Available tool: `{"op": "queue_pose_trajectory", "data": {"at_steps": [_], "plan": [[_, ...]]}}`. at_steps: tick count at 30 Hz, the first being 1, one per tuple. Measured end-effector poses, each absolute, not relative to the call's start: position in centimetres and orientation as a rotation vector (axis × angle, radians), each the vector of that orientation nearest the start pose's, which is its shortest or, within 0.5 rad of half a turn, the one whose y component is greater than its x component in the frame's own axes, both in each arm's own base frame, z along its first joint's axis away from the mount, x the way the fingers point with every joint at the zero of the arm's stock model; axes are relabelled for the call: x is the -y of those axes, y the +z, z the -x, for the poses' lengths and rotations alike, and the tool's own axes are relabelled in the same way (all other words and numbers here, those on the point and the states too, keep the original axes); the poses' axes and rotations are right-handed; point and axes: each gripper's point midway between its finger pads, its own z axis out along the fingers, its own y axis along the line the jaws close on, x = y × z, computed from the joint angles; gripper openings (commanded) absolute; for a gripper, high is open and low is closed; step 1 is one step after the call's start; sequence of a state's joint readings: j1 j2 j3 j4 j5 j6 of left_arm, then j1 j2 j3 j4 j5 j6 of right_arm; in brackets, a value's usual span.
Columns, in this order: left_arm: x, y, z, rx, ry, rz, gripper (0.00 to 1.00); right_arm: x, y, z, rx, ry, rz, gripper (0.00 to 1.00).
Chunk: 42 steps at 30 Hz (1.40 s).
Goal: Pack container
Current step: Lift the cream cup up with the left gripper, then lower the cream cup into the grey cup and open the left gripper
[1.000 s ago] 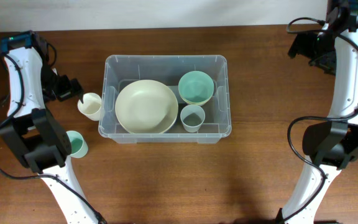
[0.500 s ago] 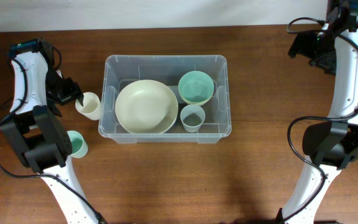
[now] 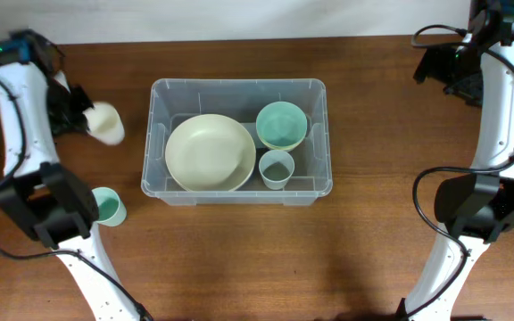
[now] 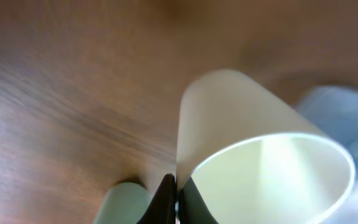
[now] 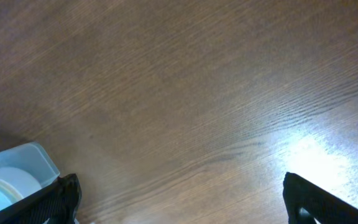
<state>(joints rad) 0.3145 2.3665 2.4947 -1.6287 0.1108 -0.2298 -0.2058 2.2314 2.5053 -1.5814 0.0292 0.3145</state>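
My left gripper is pinched on the wall of a cream cup, right at its rim, one finger inside the mouth and the other outside, the two pressed close with only the thin wall between them. From overhead the cup sits in the upper left of the frame, tilted and a little blurred, well apart from the left wall of the container. In my left wrist view the cup fills the middle and right of the frame, lying over on a slant with its open mouth turned toward the lower right. A green cup stands on the wooden table in the lower left of the overhead frame, beside my left arm. The container is in the middle of the overhead frame, its long sides running left to right. A large cream bowl takes up its left and centre, a green bowl sits in its upper right part, and a small pale cup stands just below the green bowl, beside the big bowl's rim. My right gripper is in the upper right of the overhead frame, well apart from the container, its fingers spread wide and holding nothing. Its wrist view shows bare wood between the fingertips and one corner of the container at the lower left edge.
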Motion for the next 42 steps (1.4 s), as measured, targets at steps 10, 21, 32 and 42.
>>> {"op": "queue_pose_trajectory", "data": {"at_steps": [10, 21, 32, 42], "plan": [[6.5, 29.5, -46.7, -2.626, -0.503, -0.078, 0.01, 10.0, 20.8, -45.5, -2.779, -0.022, -0.746, 0.99], [25.0, 25.1, -39.2, -2.706, -0.373, -0.802, 0.01, 10.0, 20.8, -45.5, -2.780, -0.021, -0.746, 0.99], [25.1, 20.3, -37.1, -2.880, -0.281, -0.848, 0.01, 10.0, 20.8, -45.5, -2.779, -0.021, -0.747, 0.99], [23.8, 17.8, -36.4, -2.974, -0.189, -0.852, 0.14, 10.0, 20.8, -45.5, -2.780, -0.022, -0.745, 0.99]]}}
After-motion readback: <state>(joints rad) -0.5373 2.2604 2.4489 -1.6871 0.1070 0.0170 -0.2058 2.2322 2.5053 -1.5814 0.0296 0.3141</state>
